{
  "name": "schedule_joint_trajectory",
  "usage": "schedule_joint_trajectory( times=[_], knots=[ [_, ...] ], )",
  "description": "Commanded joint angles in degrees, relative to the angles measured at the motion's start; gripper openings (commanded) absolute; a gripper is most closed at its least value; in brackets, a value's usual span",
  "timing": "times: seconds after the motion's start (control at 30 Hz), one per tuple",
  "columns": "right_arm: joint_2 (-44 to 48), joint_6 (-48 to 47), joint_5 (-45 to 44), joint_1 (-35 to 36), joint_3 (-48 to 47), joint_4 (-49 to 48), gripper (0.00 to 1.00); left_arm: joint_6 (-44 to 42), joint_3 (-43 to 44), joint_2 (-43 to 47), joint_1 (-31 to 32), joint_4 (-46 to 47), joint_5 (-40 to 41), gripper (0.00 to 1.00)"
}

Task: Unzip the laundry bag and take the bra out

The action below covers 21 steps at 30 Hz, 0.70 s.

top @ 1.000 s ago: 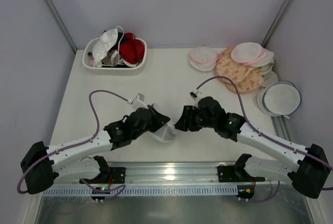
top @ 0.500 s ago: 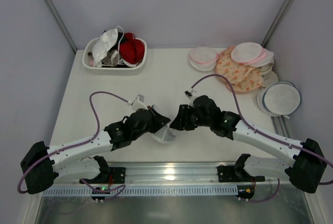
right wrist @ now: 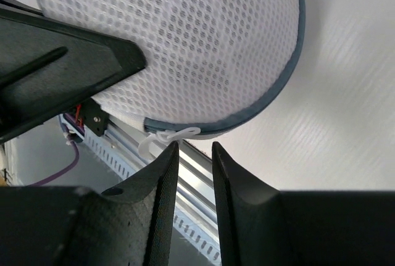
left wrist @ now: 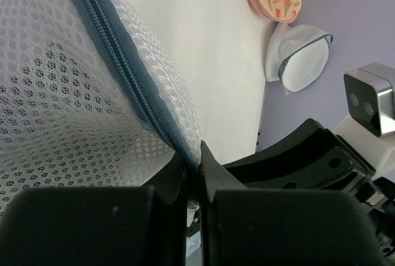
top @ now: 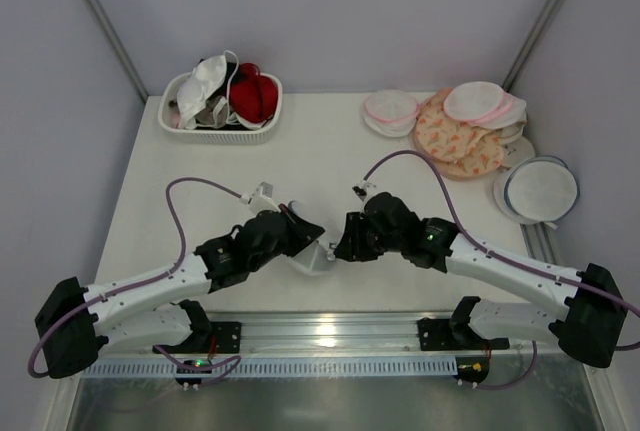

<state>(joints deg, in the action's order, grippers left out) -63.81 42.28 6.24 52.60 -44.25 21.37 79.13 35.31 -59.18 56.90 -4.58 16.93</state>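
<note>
mesh laundry bag [top: 309, 257] sits near, in the middle: soft, light, floppy. left gripper [left wrist: 194, 166] pinches its zip rim [left wrist: 117, 62]. right gripper [right wrist: 192, 150], jaws a little apart, is at the white pull [right wrist: 171, 135], the best hold. bra maybe inside, unseen.

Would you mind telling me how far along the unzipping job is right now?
Done: left gripper pinches the laundry bag at its rim. In hand: right gripper, jaws slightly apart, sits at the white zip pull. Remaining: zip looks closed; bra not out.
</note>
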Motion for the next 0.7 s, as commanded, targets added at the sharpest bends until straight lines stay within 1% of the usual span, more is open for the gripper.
schedule_joint_trajectory(
  times=[0.0,0.2,0.37,0.47,0.67],
  knots=[
    [-1.0,0.5,-3.7,0.8,-2.7,3.0,0.31,0.2,0.4,1.5,-0.2,1.7,1.4,0.0],
    [-0.3,0.3,-4.2,0.8,-3.2,1.1,0.31,0.2,0.3,1.6,-0.2,1.8,1.0,0.0],
    [0.6,0.4,-1.4,0.8,-2.9,-2.8,0.32,0.5,0.0,1.3,-0.2,2.2,0.8,0.0],
    [0.7,0.9,2.0,0.8,-2.2,-6.2,0.34,0.6,0.0,1.1,-0.2,2.2,0.7,0.0],
    [-0.3,0.3,1.7,1.0,-2.3,-7.7,0.35,0.5,0.0,1.0,-0.2,3.0,0.0,0.0]
  ],
)
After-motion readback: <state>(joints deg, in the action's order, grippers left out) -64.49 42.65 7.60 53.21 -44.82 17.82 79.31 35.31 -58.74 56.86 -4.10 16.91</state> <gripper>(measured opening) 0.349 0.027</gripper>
